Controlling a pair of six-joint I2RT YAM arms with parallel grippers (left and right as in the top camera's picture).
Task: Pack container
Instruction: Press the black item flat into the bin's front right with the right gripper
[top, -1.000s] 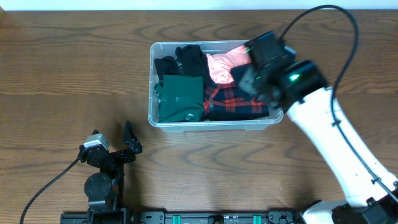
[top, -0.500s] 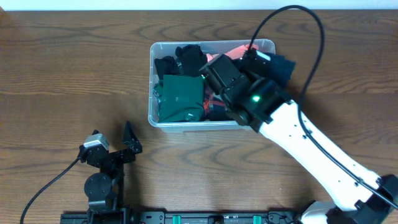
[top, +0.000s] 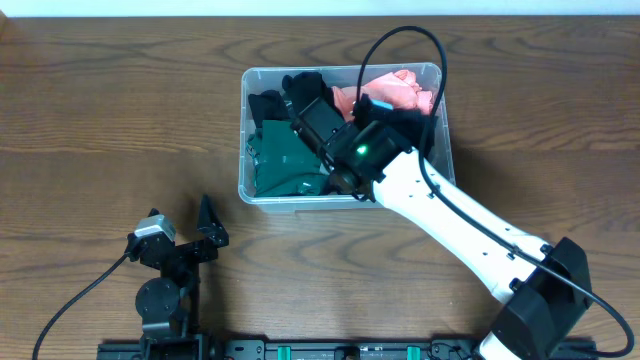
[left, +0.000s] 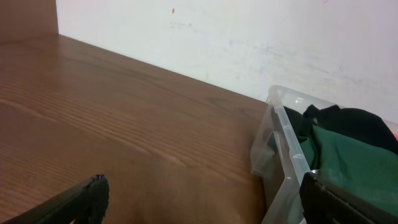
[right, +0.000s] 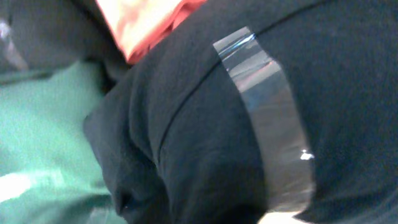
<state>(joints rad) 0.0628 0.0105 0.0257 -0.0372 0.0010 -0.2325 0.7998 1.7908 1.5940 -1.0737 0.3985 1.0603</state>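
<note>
Left gripper (top: 182, 228): jaws are spread wide, nothing between them. The container (top: 243, 150) is set ahead and right of them, long axis left–right. Right gripper (top: 316, 118) is lowered inside it; jaw state cannot be told. A taped black garment (right: 205, 149), pressed close, is shown by the right wrist view. Since 0.5 s ago, the right arm is shifted leftward and the pink garment (top: 395, 88) is uncovered.

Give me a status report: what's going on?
Left gripper open, idle, clear of the container. Right gripper down inside it, against black cloth, jaw state unclear. Container packed with clothes; nothing in the way.
</note>
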